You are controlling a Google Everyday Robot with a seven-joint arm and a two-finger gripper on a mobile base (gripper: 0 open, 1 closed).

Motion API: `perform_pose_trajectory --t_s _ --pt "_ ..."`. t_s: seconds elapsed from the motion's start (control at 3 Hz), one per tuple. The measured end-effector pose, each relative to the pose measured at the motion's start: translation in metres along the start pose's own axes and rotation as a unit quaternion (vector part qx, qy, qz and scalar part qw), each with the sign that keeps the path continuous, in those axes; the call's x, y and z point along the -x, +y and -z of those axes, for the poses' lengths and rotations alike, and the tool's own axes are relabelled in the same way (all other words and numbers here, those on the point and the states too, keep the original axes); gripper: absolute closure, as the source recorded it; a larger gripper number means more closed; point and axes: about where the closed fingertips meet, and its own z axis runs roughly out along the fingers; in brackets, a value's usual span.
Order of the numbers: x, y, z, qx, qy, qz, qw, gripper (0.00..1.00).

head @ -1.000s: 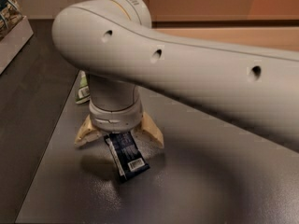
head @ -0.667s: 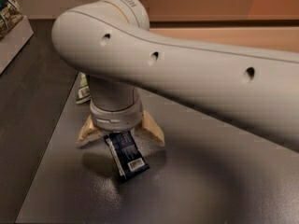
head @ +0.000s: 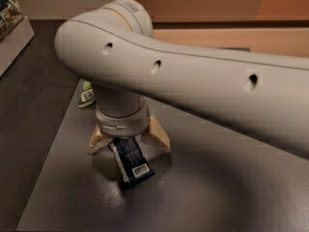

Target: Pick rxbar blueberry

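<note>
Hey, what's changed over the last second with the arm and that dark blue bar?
The arm has sunk slightly, bringing the gripper a little lower over the rxbar blueberry, with its open fingers either side of the bar's upper end. Nothing has been gripped or let go. The bar lies flat in the same spot on the table, and the green-and-white bag behind the wrist has not moved.

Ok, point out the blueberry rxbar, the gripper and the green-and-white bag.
rxbar blueberry (head: 131, 162): camera view, middle of the dark wrapper.
gripper (head: 129, 147): camera view, midway between its open fingertips, down over the wrapper.
green-and-white bag (head: 87, 95): camera view, its visible corner.
</note>
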Motion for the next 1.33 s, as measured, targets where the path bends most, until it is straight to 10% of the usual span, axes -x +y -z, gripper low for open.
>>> perform_pose_trajectory --t_s 1.33 --pt "0.0023 0.0064 0.0018 0.011 -0.005 -0.004 0.9999 0.94"
